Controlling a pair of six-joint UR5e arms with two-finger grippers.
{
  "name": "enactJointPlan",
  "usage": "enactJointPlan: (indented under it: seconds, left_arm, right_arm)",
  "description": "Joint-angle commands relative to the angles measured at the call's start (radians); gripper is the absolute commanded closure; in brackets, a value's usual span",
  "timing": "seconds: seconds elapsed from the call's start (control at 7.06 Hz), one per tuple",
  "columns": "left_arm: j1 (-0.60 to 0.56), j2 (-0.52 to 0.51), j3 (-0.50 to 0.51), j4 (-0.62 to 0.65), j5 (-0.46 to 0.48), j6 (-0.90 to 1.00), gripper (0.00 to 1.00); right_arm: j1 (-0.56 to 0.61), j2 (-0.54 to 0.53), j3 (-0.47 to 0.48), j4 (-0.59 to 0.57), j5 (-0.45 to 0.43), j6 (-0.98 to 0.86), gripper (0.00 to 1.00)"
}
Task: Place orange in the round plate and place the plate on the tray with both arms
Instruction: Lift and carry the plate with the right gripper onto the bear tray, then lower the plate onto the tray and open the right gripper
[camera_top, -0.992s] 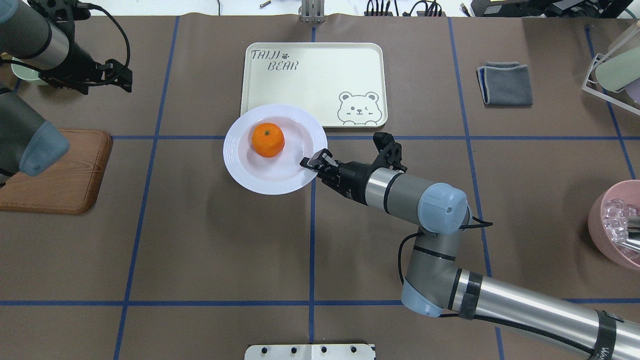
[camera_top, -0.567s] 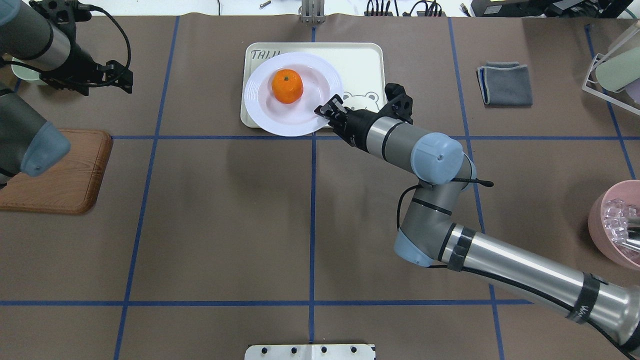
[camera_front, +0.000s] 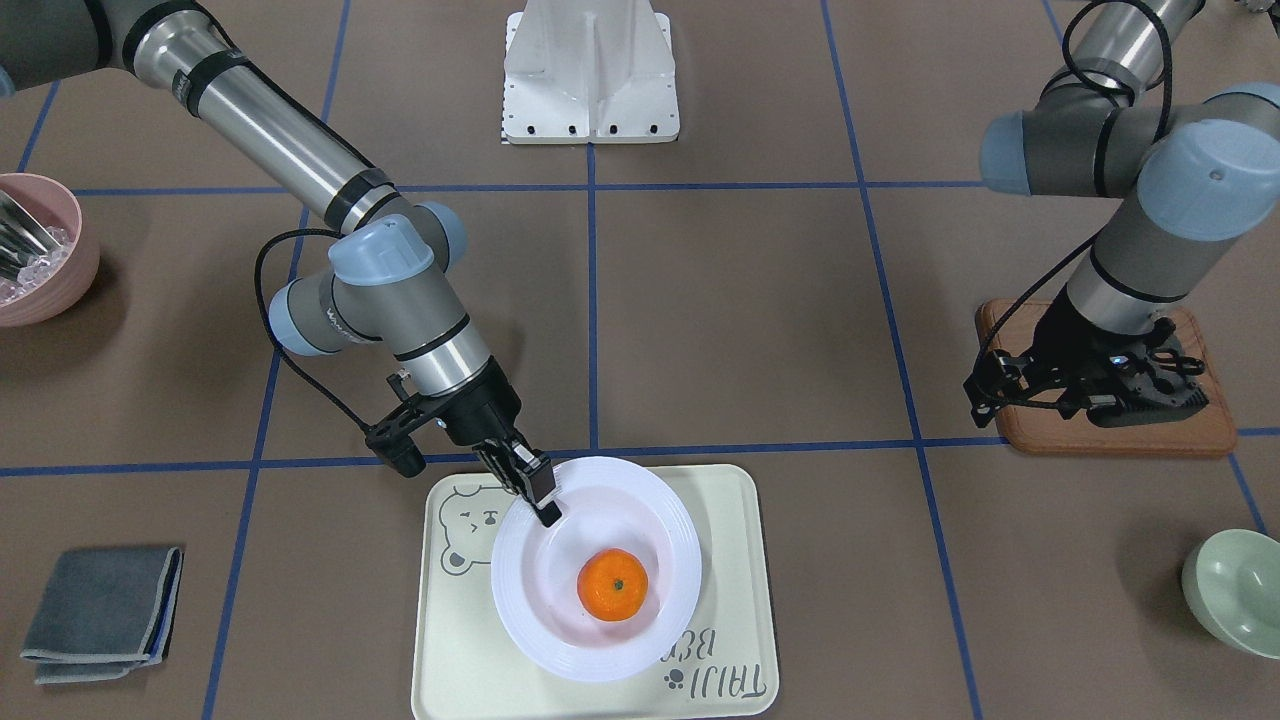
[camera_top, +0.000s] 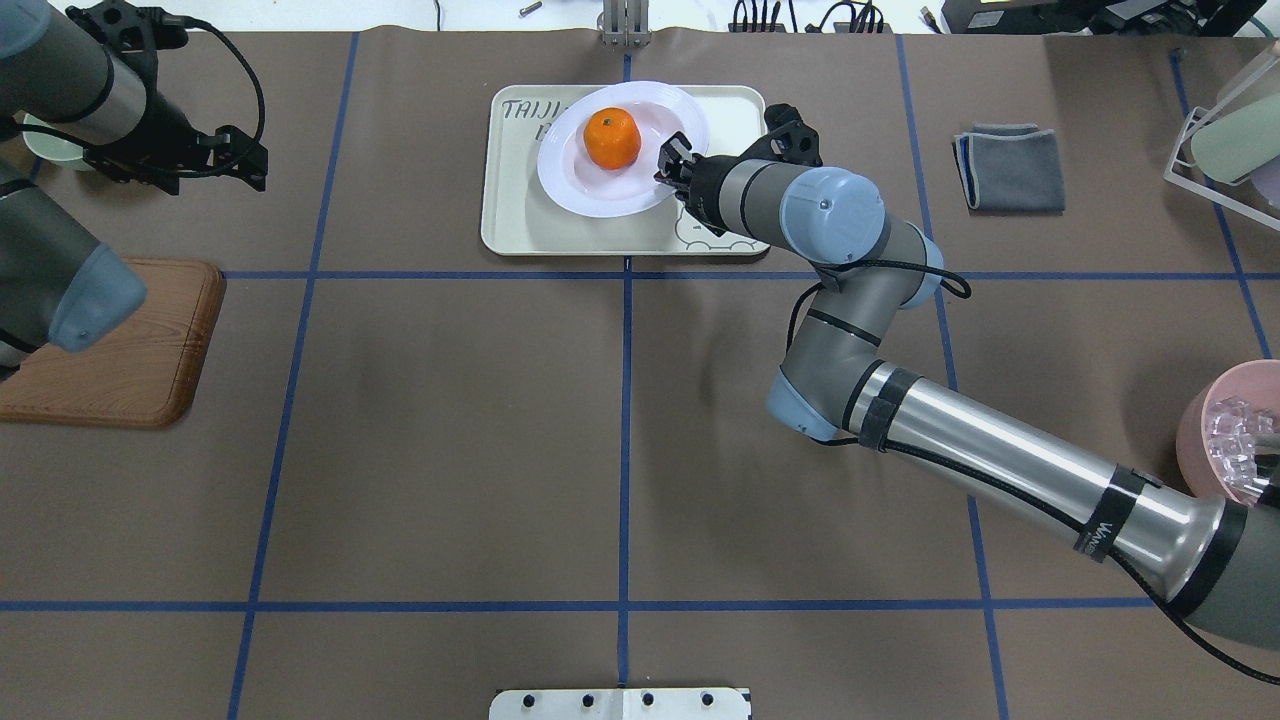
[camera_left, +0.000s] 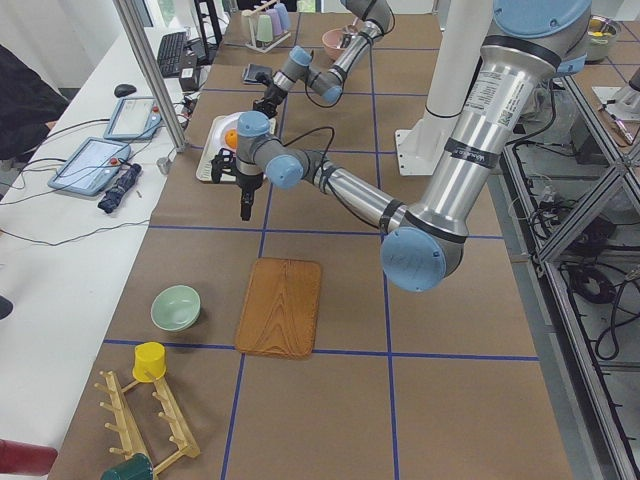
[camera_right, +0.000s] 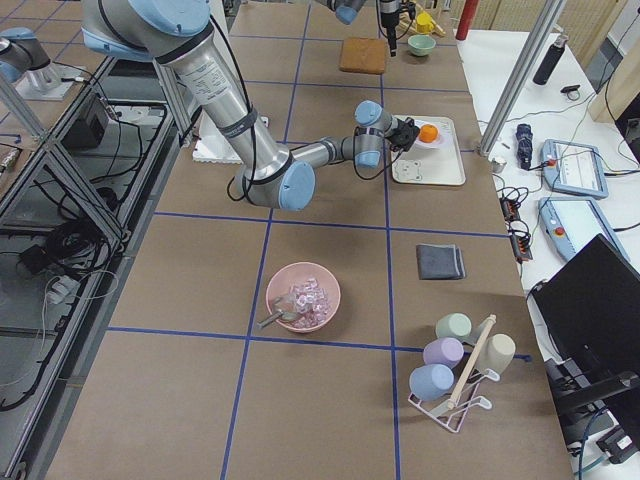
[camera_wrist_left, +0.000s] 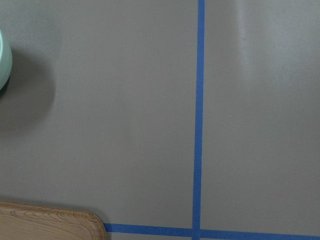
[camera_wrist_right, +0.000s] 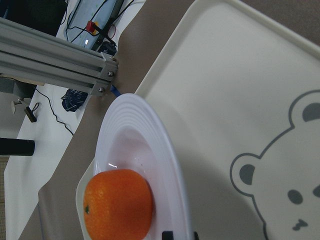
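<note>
Since the earlier overhead frames, the round plate (camera_top: 572, 185) has travelled from the tray's lower-left edge up to its upper centre, carried by the right gripper (camera_top: 672, 160). The jaws are closed on the plate's right-hand rim as the overhead view shows it. The orange (camera_top: 612, 138) sits in the plate's well, clear of the fingers. The plate overlaps the upper edge of the tray (camera_top: 520, 215) in the overhead view, yet it juts slightly past the tray's opposite edge in the front-facing view. On that evidence it is judged to be held just above the tray rather than resting on it. The left gripper (camera_top: 240, 162) hangs at the upper left of the overhead frame, well apart from the plate and near the wooden board (camera_top: 120, 350); its fingers are wide apart. Recommended: lower the plate level and slowly so the orange does not roll, seat the base flat inside the tray's lip, and release only once the plate is supported.
</note>
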Motion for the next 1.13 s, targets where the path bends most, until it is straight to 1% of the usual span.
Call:
enactJointPlan:
  seconds: [0.0, 0.14, 0.28, 0.43, 0.57, 0.71, 0.85, 0.99]
  left_arm:
    - [0.000, -0.003, 0.011, -0.002, 0.000, 0.002, 0.02]
    - [0.000, -0.002, 0.011, -0.002, 0.000, 0.002, 0.02]
    - [-0.001, 0.000, 0.005, -0.002, 0.000, 0.000, 0.02]
    - [-0.001, 0.003, 0.000, -0.002, 0.000, 0.002, 0.02]
    - [-0.004, 0.003, 0.000, -0.002, 0.000, 0.002, 0.02]
    - [-0.005, 0.004, -0.001, -0.002, 0.000, 0.002, 0.02]
    - [-0.006, 0.004, -0.010, 0.000, 0.000, 0.002, 0.02]
    - [-0.008, 0.007, -0.019, 0.000, 0.000, 0.002, 0.02]
  right_arm:
    - [0.005, 0.009, -0.023, -0.009, 0.024, 0.012, 0.64]
    - [0.011, 0.011, -0.006, -0.076, 0.074, -0.021, 0.01]
    - [0.028, 0.006, 0.064, -0.193, 0.128, -0.134, 0.00]
    - [0.064, -0.023, 0.174, -0.369, 0.227, -0.232, 0.00]
    - [0.128, -0.047, 0.274, -0.544, 0.365, -0.347, 0.00]
    - [0.217, -0.069, 0.348, -0.713, 0.548, -0.511, 0.00]
    - [0.305, -0.122, 0.408, -0.825, 0.715, -0.661, 0.00]
    - [0.401, -0.226, 0.493, -0.893, 0.798, -0.799, 0.00]
